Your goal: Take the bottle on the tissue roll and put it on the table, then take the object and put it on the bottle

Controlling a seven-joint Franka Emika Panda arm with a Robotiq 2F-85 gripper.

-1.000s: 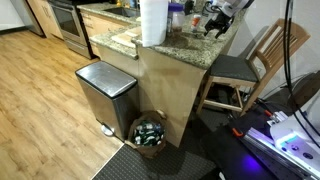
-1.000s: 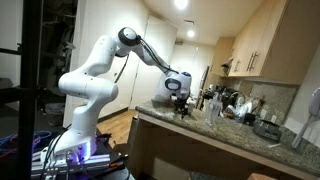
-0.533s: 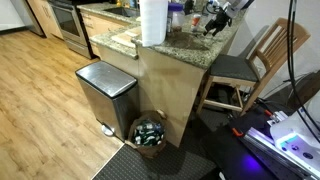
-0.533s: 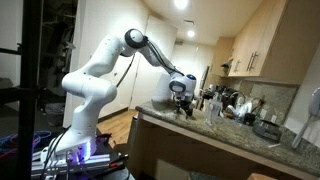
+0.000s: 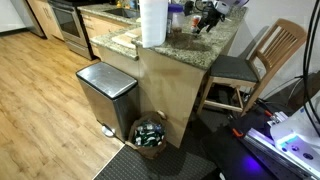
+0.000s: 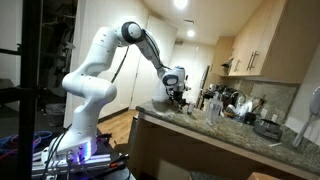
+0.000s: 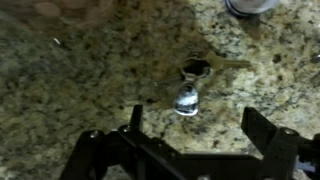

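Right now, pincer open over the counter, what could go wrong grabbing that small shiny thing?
The small shiny object is tiny against the open pincer, so closing could flick it away. It lies low on the granite table; fingertips may scrape stone. A wide swing could topple the tall tissue roll nearby.

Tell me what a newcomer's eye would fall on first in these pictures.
The tall white tissue roll stands out at the edge of the speckled granite table, with the steel pedal bin below it. The white robot arm reaches over that table. In the wrist view the open gripper hangs above a small shiny object lying on the stone.
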